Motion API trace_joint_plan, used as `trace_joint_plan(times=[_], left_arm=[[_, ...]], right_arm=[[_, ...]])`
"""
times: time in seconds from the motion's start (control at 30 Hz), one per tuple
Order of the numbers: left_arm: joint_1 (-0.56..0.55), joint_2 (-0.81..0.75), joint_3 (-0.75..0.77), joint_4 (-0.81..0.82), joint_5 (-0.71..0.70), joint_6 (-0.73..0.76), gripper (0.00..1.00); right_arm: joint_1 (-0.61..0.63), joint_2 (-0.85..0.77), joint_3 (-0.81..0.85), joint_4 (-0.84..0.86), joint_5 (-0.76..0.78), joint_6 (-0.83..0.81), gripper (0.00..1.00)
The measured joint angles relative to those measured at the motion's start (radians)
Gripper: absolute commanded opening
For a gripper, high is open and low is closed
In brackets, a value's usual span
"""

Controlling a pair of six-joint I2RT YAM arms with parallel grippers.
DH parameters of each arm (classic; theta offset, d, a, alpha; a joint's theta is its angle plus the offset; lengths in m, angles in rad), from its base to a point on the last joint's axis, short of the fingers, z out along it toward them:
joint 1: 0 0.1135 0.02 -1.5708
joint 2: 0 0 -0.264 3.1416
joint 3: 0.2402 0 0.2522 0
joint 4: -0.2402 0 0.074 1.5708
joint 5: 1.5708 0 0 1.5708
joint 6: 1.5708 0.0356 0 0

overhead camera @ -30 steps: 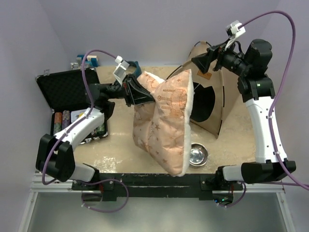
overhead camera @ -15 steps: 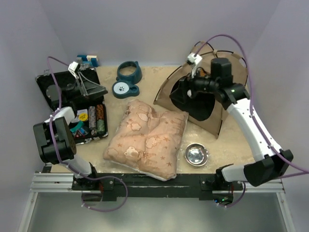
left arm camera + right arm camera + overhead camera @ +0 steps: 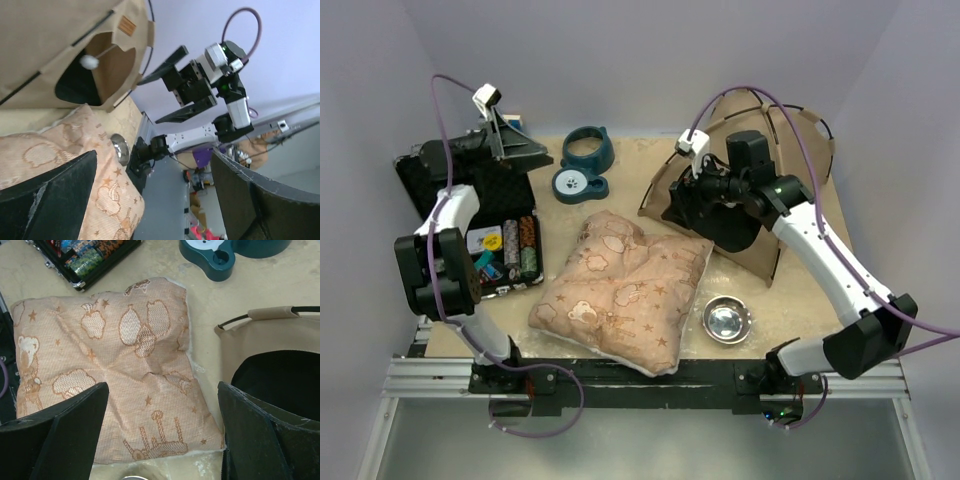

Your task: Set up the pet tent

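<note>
The left claw (image 3: pixel 153 155) hangs high over the open black case (image 3: pixel 470 205) at the bench's (image 3: pixel 800 300) far-left corner, fingers spread wide and empty. Next come one teal pet feeder (image 3: pixel 584 160), one star-patterned pillow (image 3: pixel 620 290) lying flat and one steel bowl (image 3: pixel 727 320). The right claw (image 3: pixel 163 387), also gaping and holding nothing, hovers just off the left front edge of the single pet tent (image 3: pixel 815 150). The tent stands at the far right, behind the pillow. Its one pom-pom (image 3: pixel 89 61) dangles in the one entrance hole (image 3: pixel 80 87).

The tent looks light and floppy, cloth given shape only by thin poles (image 3: pixel 300 310), and would likely skid or buckle if pushed. The pole-sleeved rim seems the best hold, not slack fabric.
</note>
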Motion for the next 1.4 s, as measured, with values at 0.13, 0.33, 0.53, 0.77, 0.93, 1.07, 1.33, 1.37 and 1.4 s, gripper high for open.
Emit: trace_joint_plan(times=[0.13, 0.33, 0.53, 0.77, 0.93, 1.07, 1.33, 1.37, 1.4], left_arm=[[-0.061, -0.056, 0.076, 0.0, -0.004, -0.036, 1.0], [-0.114, -0.244, -0.044, -0.047, -0.116, 0.07, 1.0], [-0.249, -0.308, 0.139, -1.236, -0.595, 1.052, 1.0], [-0.356, -0.413, 0.014, -1.756, -0.787, 1.816, 1.0], [-0.366, -0.231, -0.008, -1.927, -0.824, 2.109, 1.0], [-0.414, -0.047, 0.052, -1.991, -0.926, 2.192, 1.0], [-0.488, 0.14, 0.254, -1.989, -0.968, 2.179, 1.0], [-0.488, 0.154, 0.261, -1.982, -0.961, 2.172, 1.0], [-0.487, 0.167, 0.261, -1.981, -0.953, 2.167, 1.0]], right_arm=[[0.0, -0.037, -0.017, 0.003, 0.026, 0.005, 0.94], [0.0, -0.112, -0.025, 0.023, 0.072, 0.013, 0.94], [0.005, -0.179, -0.058, 0.012, 0.142, -0.037, 0.94], [0.006, -0.195, -0.201, -0.032, 0.244, -0.097, 0.95], [0.006, -0.174, -0.297, -0.032, 0.327, -0.143, 0.95], [0.006, -0.079, -0.302, 0.005, 0.36, -0.204, 0.94], [0.006, 0.084, -0.316, 0.069, 0.37, -0.318, 0.95], [0.006, 0.084, -0.329, 0.072, 0.359, -0.335, 0.95], [0.006, 0.084, -0.342, 0.072, 0.349, -0.35, 0.94]])
